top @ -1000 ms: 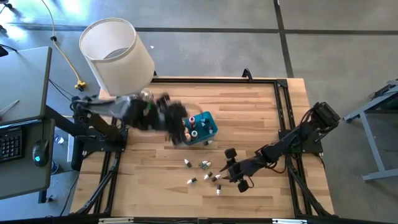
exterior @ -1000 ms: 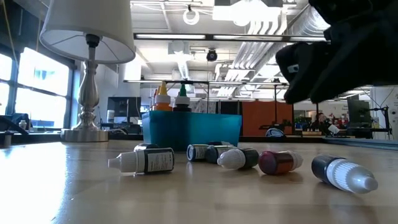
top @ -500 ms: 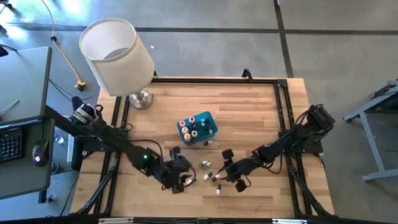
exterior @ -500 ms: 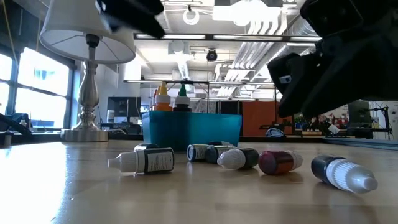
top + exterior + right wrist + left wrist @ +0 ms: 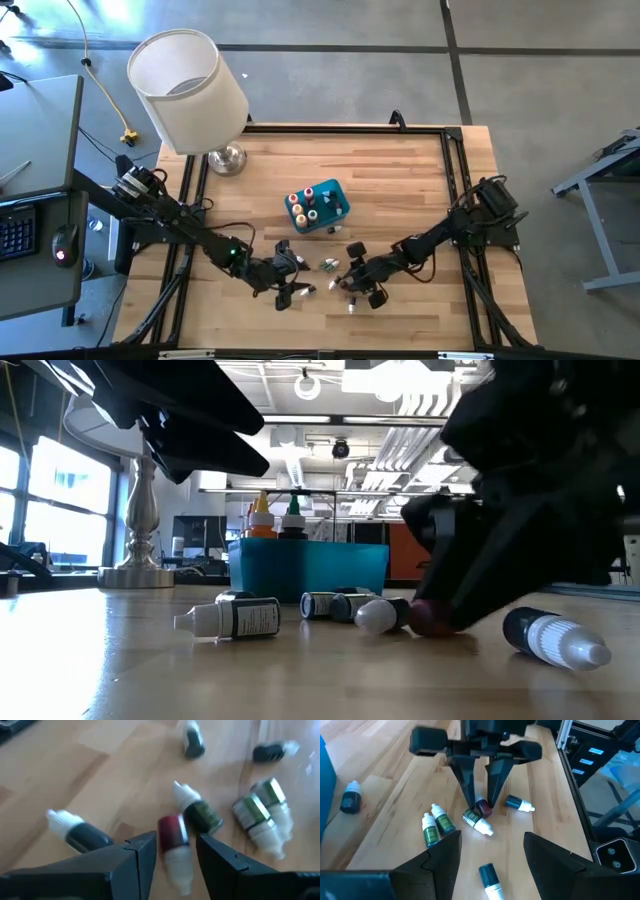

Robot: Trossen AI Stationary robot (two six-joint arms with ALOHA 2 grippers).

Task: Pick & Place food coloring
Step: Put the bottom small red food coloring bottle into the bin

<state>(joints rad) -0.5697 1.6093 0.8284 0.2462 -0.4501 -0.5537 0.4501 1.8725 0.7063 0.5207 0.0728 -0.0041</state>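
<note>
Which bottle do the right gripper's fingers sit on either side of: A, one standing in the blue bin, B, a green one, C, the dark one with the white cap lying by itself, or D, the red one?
D: the right gripper has its open fingers on either side of the red bottle.

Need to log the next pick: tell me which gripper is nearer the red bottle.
Right. The right gripper stands over the red bottle, its open jaws on either side of it. The left gripper hovers apart, across the cluster of loose bottles from it, jaws open.
</note>
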